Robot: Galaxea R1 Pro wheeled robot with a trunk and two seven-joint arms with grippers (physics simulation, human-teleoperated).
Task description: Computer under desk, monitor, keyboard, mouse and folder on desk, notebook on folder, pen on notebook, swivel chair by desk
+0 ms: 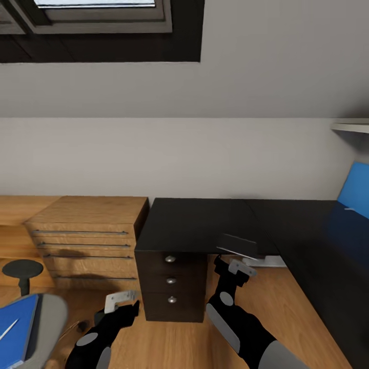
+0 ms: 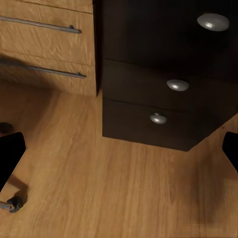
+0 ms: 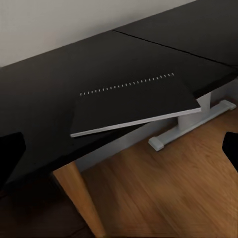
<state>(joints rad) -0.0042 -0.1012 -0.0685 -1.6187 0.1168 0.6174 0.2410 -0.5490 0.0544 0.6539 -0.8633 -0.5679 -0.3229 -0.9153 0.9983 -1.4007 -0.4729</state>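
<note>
Desk [image 1: 195, 223] top glossy black; silver metal knobs [image 2: 177, 85]; wooden floor [image 2: 114, 188], light wood drawers [image 1: 84, 241]

Pale grey walls [image 1: 205, 154] are rising under a sloped ceiling where a dark-framed skylight [image 1: 97, 20] is letting in daylight. A light wooden drawer chest [image 1: 84, 241] is standing against the wall on warm wood-plank flooring [image 1: 169, 343].

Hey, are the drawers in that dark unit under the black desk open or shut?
Shut. All three fronts of the drawer unit sit flush in one plane, knobs lined up, with no gap or pulled-out drawer in the head or left wrist view.
</note>
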